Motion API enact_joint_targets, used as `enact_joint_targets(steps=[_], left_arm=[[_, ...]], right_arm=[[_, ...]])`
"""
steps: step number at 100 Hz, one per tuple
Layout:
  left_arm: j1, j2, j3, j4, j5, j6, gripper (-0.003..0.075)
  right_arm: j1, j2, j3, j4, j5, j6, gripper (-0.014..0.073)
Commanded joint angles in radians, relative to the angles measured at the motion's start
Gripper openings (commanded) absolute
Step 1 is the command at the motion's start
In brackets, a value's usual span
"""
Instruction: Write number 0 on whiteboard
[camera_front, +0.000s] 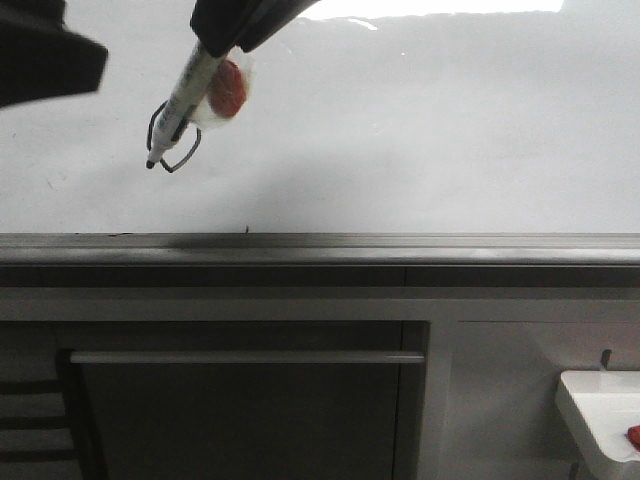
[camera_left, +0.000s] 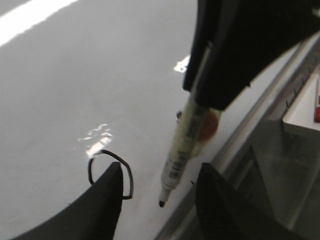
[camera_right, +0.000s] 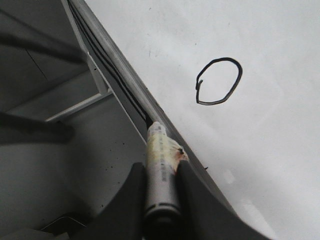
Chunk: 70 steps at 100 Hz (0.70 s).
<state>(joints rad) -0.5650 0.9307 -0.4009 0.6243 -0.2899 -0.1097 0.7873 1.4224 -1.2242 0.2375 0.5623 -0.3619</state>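
The number 0 (camera_front: 192, 155) is a small black loop on the whiteboard (camera_front: 430, 140), at its left part. My right gripper (camera_front: 215, 45) is shut on a pale marker (camera_front: 185, 95) with a red patch on its barrel. The marker points down and left across the loop, its tip by the loop's lower left. In the left wrist view the marker (camera_left: 182, 150) has its tip beside the 0 (camera_left: 120, 157), apart from it. My left gripper (camera_left: 160, 170) is open and empty, well out in front of the board. The right wrist view shows the 0 (camera_right: 222, 58) and the held marker (camera_right: 160, 170).
A grey metal ledge (camera_front: 320, 245) runs along the board's lower edge. Below it is a grey cabinet front with a long handle (camera_front: 245, 356). A small white tray (camera_front: 600, 420) with a red item sits at the lower right. The left arm's dark body (camera_front: 40, 55) is at the upper left.
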Motion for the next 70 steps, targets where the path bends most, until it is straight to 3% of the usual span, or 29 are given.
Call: enact_joint_targets(steps=[1, 25, 56, 63, 70], left_arm=[[-0.008, 0.063, -0.029, -0.002, -0.106, -0.008, 0.033], [-0.006, 0.203, -0.044, -0.004, -0.214, 0.032, 0.0316], [-0.006, 0.222, -0.069, -0.004, -0.215, 0.032, 0.0311], [-0.006, 0.222, -0.069, -0.002, -0.215, 0.032, 0.0243], [-0.006, 0.222, -0.069, 0.015, -0.215, 0.032, 0.0082]], right_arm=[[-0.002, -0.058, -0.035, -0.005, -0.049, -0.005, -0.0067], [0.023, -0.071, -0.035, 0.001, -0.007, -0.005, -0.0067], [0.049, -0.071, -0.035, 0.001, 0.004, -0.005, -0.0067], [0.049, -0.071, -0.035, 0.001, 0.004, -0.005, -0.0067], [0.049, -0.071, -0.035, 0.001, 0.005, -0.005, -0.0067]])
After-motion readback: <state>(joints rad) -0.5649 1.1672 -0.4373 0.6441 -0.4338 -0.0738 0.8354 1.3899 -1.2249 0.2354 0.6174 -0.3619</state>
